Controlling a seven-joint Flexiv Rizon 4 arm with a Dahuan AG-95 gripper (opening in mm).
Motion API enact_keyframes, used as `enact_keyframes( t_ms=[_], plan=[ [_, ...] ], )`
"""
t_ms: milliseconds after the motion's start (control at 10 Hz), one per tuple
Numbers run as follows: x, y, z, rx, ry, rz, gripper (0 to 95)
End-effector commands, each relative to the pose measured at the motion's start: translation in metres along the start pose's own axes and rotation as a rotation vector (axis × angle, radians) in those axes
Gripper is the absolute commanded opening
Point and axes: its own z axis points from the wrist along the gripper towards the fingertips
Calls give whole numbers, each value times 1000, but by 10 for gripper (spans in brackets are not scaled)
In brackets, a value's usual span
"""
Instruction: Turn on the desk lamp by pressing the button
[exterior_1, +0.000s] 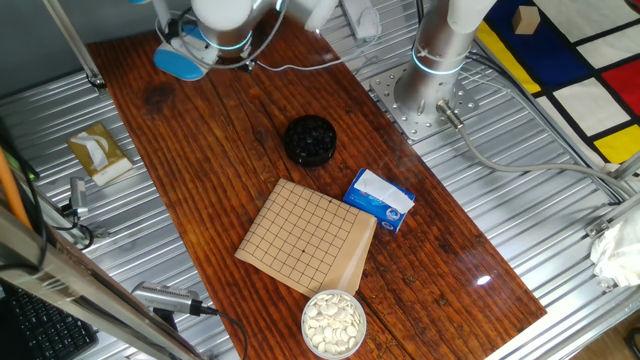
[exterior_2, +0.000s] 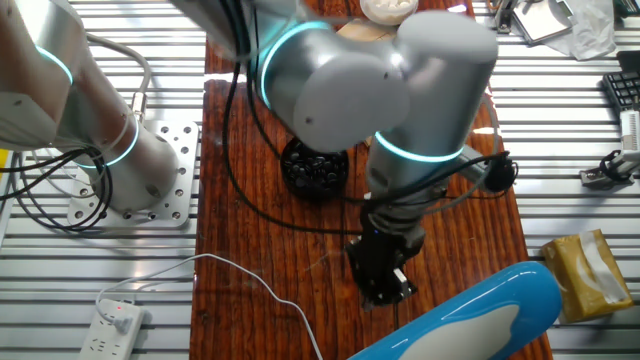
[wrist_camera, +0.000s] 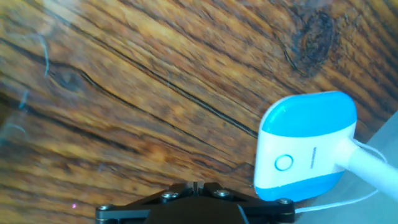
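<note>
Hand view, tool (wrist_camera: 194, 186) above bare wood, desk lamp (wrist_camera: 305, 146) beside

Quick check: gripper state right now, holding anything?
Gripper: shut; the hand view shows the fingertips. It hangs over the table beside the lamp, holding nothing visible.

1. Dark, grained wooden tabletop (exterior_1: 200, 150) set on ribbed metal bench (exterior_1: 520, 200).
2. Resting directly on wood: desk lamp (exterior_1: 180, 60) at far corner, black bowl (exterior_1: 309, 139) mid-table, grid board (exterior_1: 306, 236), blue-and-white packet (exterior_1: 380, 199) just beside board, bowl of white pieces (exterior_1: 333, 322) at near edge.
</note>
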Motion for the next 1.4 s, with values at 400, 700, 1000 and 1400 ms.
enact_keyframes(
  t_ms=[400, 700, 1000, 1400],
  plan=[
    [1, -3, 7, 57, 12, -18, 0],
    [-1, -5, 7, 58, 7, -19, 0],
    [-2, -7, 7, 58, 7, -15, 0],
    [-9, -18, 5, 55, 10, -26, 0]
  ],
)
